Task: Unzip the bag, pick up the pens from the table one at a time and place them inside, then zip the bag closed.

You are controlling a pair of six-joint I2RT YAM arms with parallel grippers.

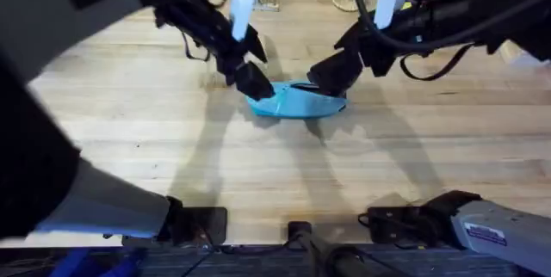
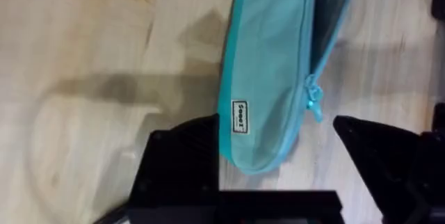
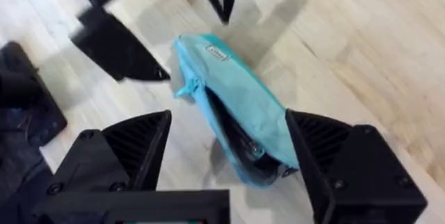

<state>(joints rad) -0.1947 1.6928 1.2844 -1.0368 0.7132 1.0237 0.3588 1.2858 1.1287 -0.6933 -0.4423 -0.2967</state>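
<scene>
The soft turquoise fabric pouch (image 1: 297,101) lies mid-surface, zipper mostly open, dark contents inside. Both pincers, left (image 2: 278,175) and right (image 3: 229,158), straddle its ends, fingers apart. Zipping seems next: pinch the pull (image 2: 314,99).

left gripper (image 1: 255,75) fingers spread, right gripper (image 1: 331,79) fingers spread

Your worktop (image 1: 413,156) is light plank-grained wood; lying directly on it, near mid-surface, you have the turquoise bag (image 1: 297,102), zipper partly open.
</scene>
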